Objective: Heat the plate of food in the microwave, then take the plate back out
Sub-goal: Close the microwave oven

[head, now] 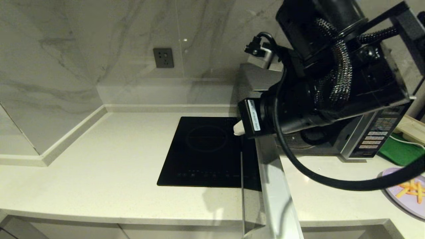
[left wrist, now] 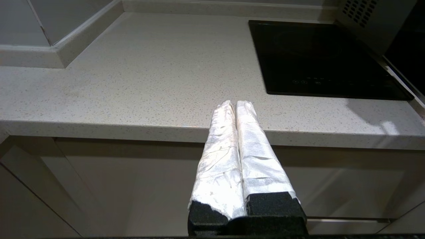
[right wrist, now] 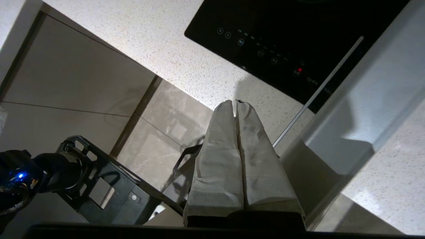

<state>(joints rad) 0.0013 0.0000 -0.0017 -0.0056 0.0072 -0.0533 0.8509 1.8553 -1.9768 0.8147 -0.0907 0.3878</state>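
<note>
A pale speckled stone counter (head: 99,172) runs under a marble-look wall, with a black induction hob (head: 206,149) set into it. The silver microwave (head: 372,139) stands at the counter's right end with its door (head: 277,196) swung wide open over the hob's edge. The right gripper (right wrist: 235,103) hangs just off the door's free edge, fingers pressed together on nothing; the door panel lies close beside the fingertips, the hob's controls just beyond them. The left gripper (left wrist: 235,103) is parked low before the counter edge, also clenched and empty. The plate of food (head: 406,192), lilac with a few fries, sits on the counter well behind the right fingers, near the green tray (head: 398,151).

The sensible next move is to push the door's outer face toward shut with the closed right fingers, and leave the plate where it is so the fries stay put.
</note>
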